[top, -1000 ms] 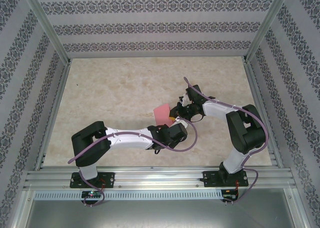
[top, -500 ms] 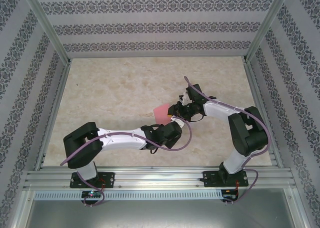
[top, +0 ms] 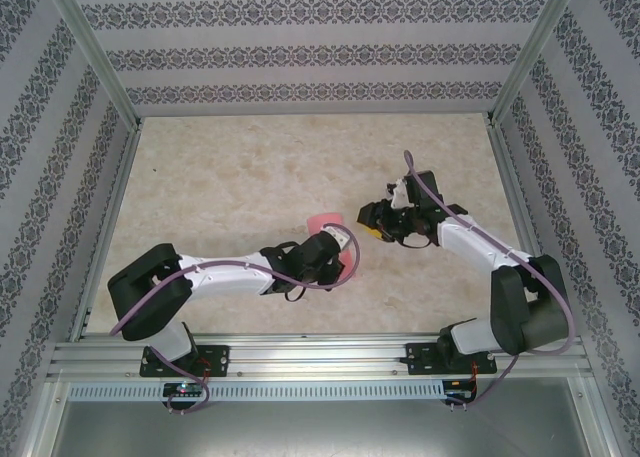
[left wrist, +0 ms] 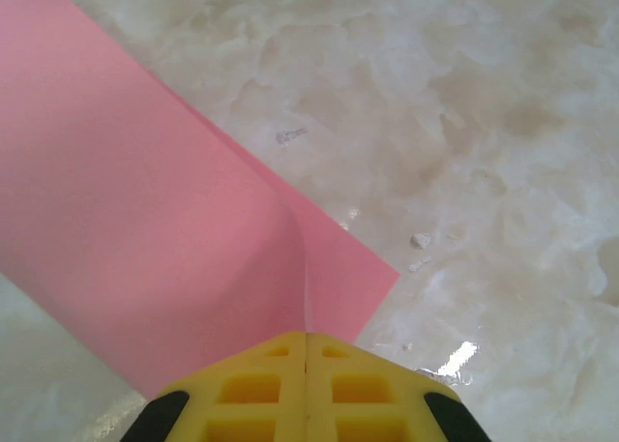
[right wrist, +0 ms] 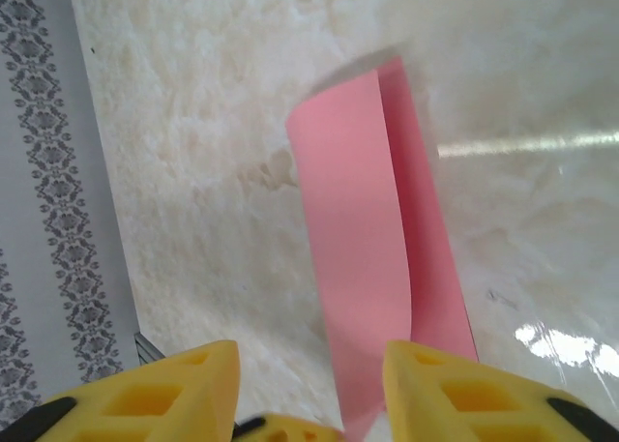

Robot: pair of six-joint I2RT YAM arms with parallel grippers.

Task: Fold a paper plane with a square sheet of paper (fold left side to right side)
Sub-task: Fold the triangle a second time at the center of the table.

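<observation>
Yellow fingers of the left gripper [left wrist: 307,340] are pressed together on the near edge of the square sheet of paper [left wrist: 145,220]; we note a ridge of paper running into their seam. The right gripper [right wrist: 309,350] stands with jaws apart, holding nothing, just beside the sheet. The sheet lies loosely doubled over on the marbled table [left wrist: 484,123] between the arms.

Beige marbled counter [top: 250,167], glossy, glare spots; pale walls [top: 300,47] with dark floral pattern bands on three sides; aluminium frame posts [top: 95,52] at back corners; slotted metal rail [top: 320,357] along near edge
</observation>
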